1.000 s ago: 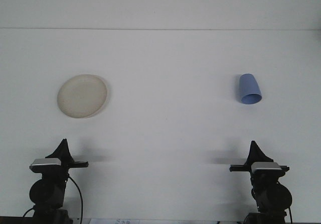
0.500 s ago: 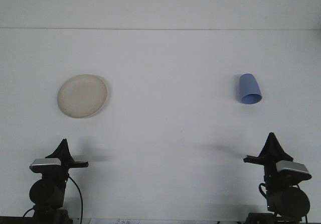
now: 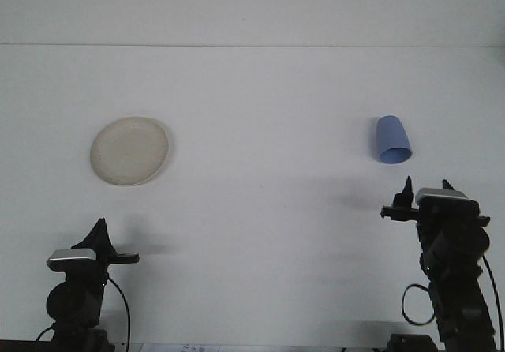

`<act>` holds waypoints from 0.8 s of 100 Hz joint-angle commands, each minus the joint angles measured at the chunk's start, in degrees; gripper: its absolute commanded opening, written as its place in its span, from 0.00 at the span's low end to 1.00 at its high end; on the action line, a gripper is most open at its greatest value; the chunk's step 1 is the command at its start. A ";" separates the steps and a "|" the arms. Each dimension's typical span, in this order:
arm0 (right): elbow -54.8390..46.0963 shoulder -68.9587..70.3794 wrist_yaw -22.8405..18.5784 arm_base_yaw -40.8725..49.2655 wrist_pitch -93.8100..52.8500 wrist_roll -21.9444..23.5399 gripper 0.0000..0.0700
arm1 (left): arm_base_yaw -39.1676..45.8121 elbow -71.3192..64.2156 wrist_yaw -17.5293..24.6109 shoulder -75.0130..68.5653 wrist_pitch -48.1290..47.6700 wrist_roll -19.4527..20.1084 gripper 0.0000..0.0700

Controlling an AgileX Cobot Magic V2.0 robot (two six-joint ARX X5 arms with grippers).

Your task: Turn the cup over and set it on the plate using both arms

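A blue cup [image 3: 392, 140] rests on the white table at the right, wide rim toward me and narrow base away. A cream plate [image 3: 129, 150] lies flat at the left, with nothing on it. My right gripper [image 3: 427, 187] has risen just short of the cup, a little to its right; its two fingertips [image 3: 407, 186] stand apart, open, with nothing between them. My left gripper [image 3: 99, 229] sits low at the front left, well short of the plate; its fingers look closed to a single point.
The white table [image 3: 260, 210] stretches back to a pale wall line. Between plate and cup lies a wide stretch of bare surface. Cables hang by both arm bases.
My right arm has lifted and moved forward toward the cup, and its fingers have spread apart. The left arm, plate and cup have not moved.
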 commanded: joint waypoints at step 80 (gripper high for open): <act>-0.20 51.56 -10.29 -11.45 44.22 -4.00 0.66 | 0.07 -1.07 -0.15 -0.02 0.79 -0.15 0.02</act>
